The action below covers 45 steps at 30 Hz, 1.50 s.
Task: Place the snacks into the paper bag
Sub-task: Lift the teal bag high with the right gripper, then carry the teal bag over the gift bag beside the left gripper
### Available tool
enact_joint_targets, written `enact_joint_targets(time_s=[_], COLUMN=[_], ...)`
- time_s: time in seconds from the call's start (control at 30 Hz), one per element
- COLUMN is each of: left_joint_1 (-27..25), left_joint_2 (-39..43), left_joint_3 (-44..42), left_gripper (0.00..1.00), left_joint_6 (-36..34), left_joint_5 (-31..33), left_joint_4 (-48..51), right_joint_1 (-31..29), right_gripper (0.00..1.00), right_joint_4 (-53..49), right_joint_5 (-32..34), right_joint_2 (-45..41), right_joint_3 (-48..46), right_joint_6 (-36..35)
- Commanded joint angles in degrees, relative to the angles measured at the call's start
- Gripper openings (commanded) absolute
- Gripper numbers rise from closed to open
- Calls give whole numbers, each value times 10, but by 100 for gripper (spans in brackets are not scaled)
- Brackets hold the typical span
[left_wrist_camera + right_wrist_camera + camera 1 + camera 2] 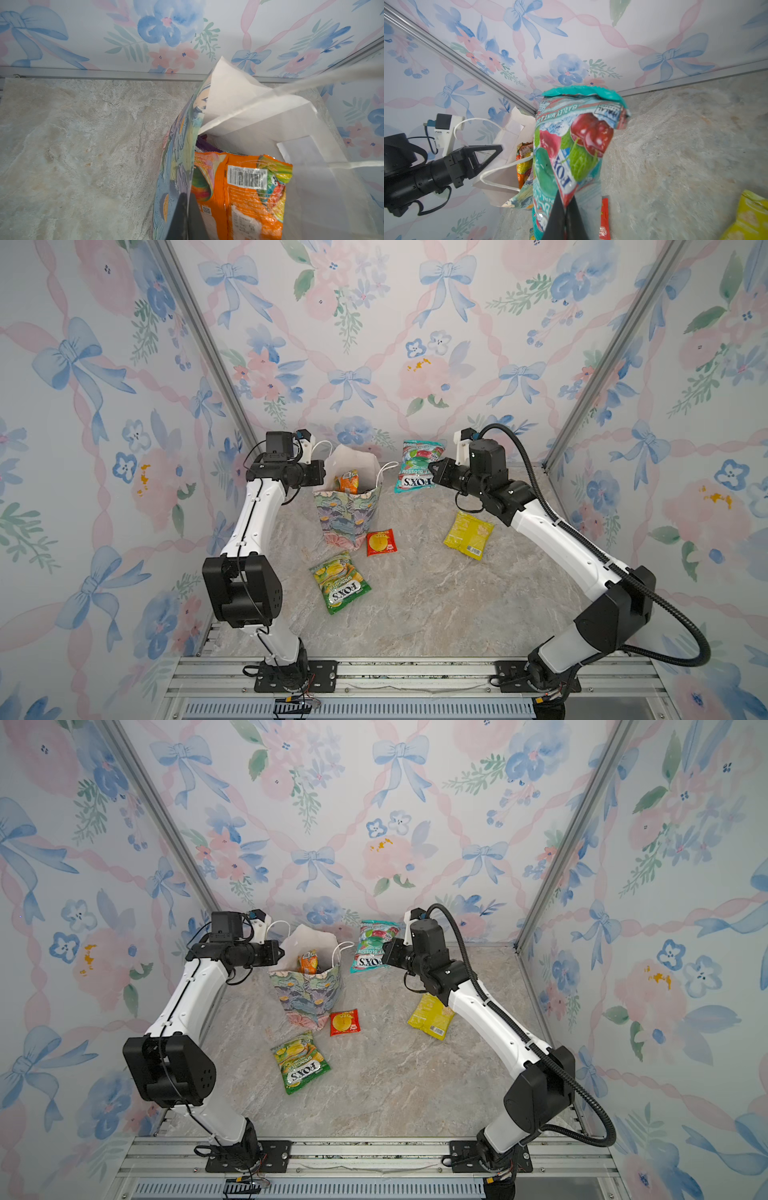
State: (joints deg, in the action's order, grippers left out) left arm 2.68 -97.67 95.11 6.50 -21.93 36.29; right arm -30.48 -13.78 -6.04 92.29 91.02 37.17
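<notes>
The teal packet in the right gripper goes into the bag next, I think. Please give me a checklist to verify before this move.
1. Right gripper shut on teal packet: ok.
2. Left gripper pinching the paper bag wall: ok.
3. Bag upright, mouth open: ok.
4. Packet above the mouth: not ok, it hangs beside the bag.
5. Cord handle out of the path: not ok, it loops toward the packet.
6. Room beside the orange packet inside: cannot tell.

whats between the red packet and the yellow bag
Only bare tabletop lies between the red packet and the yellow bag, in both top views.
</notes>
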Motion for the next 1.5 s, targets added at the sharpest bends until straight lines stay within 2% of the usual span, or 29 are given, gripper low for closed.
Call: enact_joint_targets(time_s=[0.0,0.77,1.07,1.47], left_joint_1=[4,4,4,4], left_joint_2=[-2,-2,-5,-5], left_joint_3=[-7,-7,-8,-7], left_gripper=[0,0,0,0], left_joint_6=[-3,-2,-3,-3], left_joint_5=[-8,-7,-8,-7], left_joint_4=[6,6,6,6], right_joint_1=[-5,-5,-21,-71], right_gripper=[0,0,0,0], right_joint_4=[-2,-102,-127,-142], right_joint_5=[-10,-14,-18,-26], right_joint_2=[19,183,223,324], right_joint_3=[54,391,477,577], right_joint_6=[-32,-79,-85,-58])
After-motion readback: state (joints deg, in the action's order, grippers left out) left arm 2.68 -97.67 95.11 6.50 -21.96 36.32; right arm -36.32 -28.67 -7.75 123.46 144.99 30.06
